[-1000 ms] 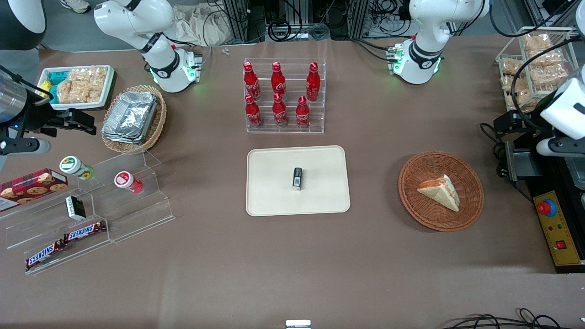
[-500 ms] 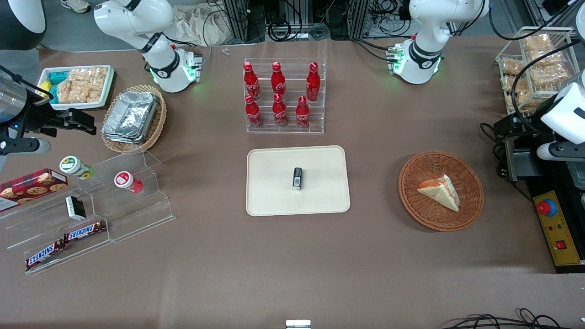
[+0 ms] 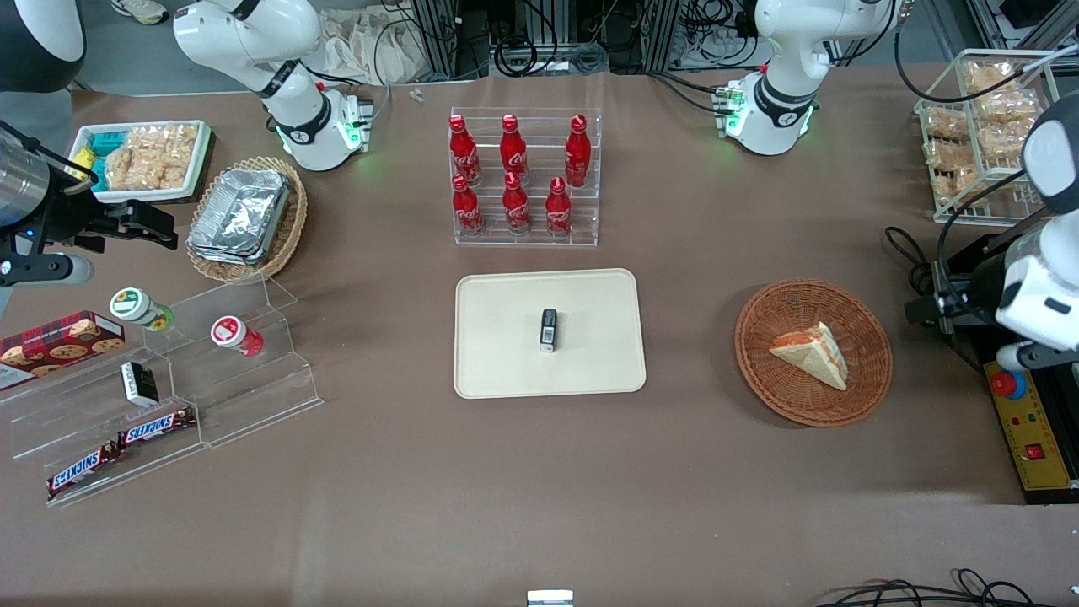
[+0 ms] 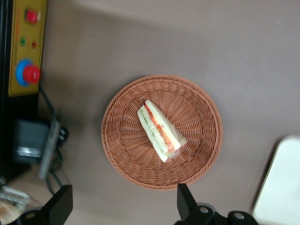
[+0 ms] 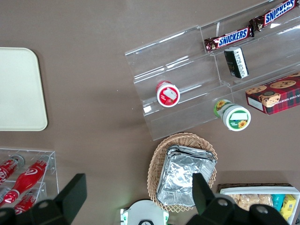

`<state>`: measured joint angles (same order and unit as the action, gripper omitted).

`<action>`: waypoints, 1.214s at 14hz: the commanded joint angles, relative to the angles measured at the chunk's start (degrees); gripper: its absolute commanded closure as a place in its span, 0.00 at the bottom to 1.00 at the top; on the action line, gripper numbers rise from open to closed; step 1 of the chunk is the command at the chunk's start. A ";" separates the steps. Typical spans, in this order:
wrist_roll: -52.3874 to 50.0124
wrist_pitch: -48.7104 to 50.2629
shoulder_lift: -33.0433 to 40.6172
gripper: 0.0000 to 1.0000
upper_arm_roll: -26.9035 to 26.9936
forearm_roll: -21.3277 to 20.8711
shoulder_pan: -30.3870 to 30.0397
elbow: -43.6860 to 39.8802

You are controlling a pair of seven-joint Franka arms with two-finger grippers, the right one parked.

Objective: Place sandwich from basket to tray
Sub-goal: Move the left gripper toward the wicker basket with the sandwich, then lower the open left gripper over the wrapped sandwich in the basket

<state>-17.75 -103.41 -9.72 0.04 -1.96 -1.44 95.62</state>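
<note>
Sandwich (image 4: 161, 131) in basket (image 4: 124, 140); gripper (image 4: 124, 208) above, fingers (image 4: 60, 205) apart.

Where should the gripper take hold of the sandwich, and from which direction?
Probably from straight above: the open gripper closes across the two bread faces near mid-length of the sandwich, which lies as a wedge, filling edge up, in the basket, well clear of the rim.
</note>
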 commanded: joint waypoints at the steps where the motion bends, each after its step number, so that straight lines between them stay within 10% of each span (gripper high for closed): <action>1: -16.29 -5.72 -1.79 0.00 -0.83 -0.23 1.17 3.34; 8: -38.12 -22.26 -7.59 0.00 -0.92 -0.24 3.72 12.92; 17: -42.10 -33.70 -7.86 0.00 -0.66 0.38 3.02 24.88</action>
<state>-57.92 -134.94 -19.29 -0.62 -1.57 1.77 117.60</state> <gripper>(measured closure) 0.000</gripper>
